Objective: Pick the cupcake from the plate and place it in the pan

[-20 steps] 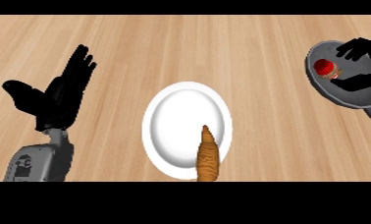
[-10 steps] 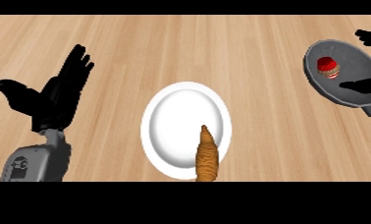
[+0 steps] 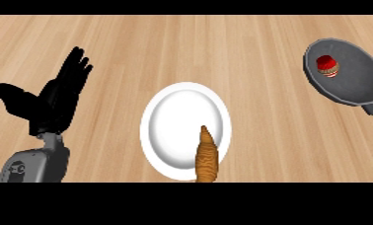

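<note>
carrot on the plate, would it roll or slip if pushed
The carrot is a long tapered cone, so it would likely roll in a curve rather than straight. It lies across the rim of the plate, which looks smooth, so it may slide off. It looks stiff, unlikely to bend.

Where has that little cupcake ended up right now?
In the head view the cupcake sits inside the grey pan at the counter's right edge, well away from the white plate in the middle.
</note>
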You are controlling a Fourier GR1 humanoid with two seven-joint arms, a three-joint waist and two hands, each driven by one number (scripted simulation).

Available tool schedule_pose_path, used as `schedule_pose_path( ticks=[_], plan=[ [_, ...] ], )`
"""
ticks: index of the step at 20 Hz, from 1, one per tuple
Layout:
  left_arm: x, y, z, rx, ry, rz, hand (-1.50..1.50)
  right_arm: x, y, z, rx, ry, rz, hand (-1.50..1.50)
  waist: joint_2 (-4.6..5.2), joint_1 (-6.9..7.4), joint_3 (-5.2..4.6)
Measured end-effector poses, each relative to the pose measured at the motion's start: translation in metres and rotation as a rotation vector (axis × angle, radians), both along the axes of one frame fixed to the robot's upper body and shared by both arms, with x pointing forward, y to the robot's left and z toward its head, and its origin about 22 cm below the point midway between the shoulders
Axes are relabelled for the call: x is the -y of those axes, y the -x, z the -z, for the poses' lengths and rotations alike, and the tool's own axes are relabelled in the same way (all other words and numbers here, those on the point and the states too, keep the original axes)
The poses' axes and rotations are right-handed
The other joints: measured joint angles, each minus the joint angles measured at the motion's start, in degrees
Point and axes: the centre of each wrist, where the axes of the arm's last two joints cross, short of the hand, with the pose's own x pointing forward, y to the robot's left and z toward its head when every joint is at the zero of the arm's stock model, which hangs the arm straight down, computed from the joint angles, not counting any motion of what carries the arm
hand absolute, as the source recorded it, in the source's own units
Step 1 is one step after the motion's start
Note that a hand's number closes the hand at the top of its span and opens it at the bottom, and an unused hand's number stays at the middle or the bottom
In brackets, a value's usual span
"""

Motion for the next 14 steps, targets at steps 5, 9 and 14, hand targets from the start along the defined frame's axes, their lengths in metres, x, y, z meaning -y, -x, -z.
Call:
schedule_pose_path(
  ticks=[5,9,14],
  plan=[
    [-0.001,0.001,-0.002,0.002,0.002,-0.012,0.00,0.028,0.032,-0.007,-0.034,-0.078,0.011,-1.50,-0.10,-0.48,0.08],
    [-0.003,0.002,-0.001,0.006,0.002,-0.018,0.00,0.043,0.055,-0.007,-0.047,-0.079,0.027,-1.50,-0.21,-0.97,0.15],
    [-0.004,0.002,-0.001,0.001,0.006,-0.022,0.00,0.052,0.071,-0.006,-0.045,-0.058,0.048,-1.50,-0.29,-0.96,0.17]
  ],
)
